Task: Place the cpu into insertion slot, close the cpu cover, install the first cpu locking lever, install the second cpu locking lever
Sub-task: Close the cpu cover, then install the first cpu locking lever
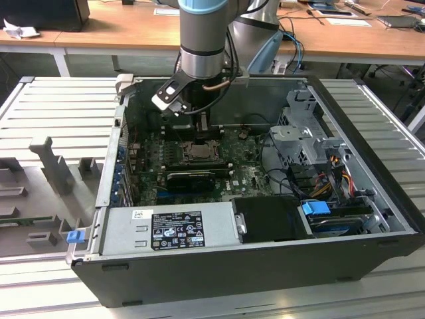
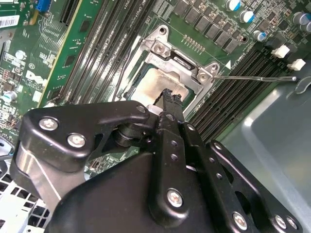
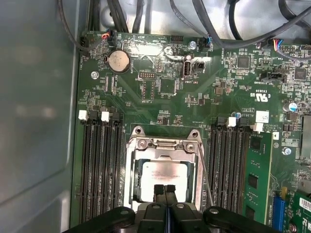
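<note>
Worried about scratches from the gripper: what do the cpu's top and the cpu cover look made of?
The cpu: pale silver-grey metal top, matte, showing only soft reflections. The cpu cover: probably thin stamped steel, bare and brighter, with glinting edges around its window.

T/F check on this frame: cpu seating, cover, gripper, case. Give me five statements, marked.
1. The cpu lies in the insertion slot. True.
2. The cpu cover lies down over the cpu, which shows through its window. True.
3. The gripper has its fingers spread wide. False: in the first wrist view the fingertips are together, just over the cpu's edge.
4. The gripper carries the cpu above the computer case. False: the cpu lies in the slot, under the cover.
5. The computer case is closed up. False: in the exterior view it lies open, with the motherboard exposed.
</note>
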`<state>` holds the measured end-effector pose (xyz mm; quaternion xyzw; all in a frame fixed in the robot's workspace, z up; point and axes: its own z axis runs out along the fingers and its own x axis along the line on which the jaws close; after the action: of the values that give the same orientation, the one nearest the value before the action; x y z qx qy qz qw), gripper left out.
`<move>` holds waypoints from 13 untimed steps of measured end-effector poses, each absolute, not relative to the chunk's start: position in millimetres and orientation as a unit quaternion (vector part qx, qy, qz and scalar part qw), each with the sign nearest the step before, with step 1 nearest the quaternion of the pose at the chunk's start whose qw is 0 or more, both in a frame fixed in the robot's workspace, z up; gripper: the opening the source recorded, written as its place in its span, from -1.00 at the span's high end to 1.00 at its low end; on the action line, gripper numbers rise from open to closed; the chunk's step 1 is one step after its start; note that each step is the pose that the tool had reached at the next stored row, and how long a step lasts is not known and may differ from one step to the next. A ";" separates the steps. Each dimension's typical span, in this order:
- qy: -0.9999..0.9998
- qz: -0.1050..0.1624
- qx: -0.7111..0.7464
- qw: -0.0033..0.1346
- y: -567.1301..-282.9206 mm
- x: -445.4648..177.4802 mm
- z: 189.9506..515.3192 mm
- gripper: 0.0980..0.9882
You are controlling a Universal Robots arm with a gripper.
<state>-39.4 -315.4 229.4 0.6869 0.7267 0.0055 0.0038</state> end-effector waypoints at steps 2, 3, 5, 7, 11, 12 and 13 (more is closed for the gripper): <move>0.727 0.006 0.687 0.004 -315.4 -39.4 229.4 0.98; 0.727 0.006 0.687 0.004 -315.4 -39.5 229.4 0.98; 0.727 0.006 0.687 0.004 -315.4 -39.6 230.1 0.98; 0.727 0.005 0.687 0.004 -315.4 -39.6 231.3 0.98; 0.727 0.006 0.687 0.004 -315.4 -39.6 236.3 0.98; 0.727 0.006 0.687 0.004 -315.4 -39.6 237.9 0.98; 0.727 0.006 0.687 0.004 -315.4 -39.6 240.2 0.98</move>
<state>-39.6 -315.4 240.2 0.6870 0.7267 0.0055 0.0038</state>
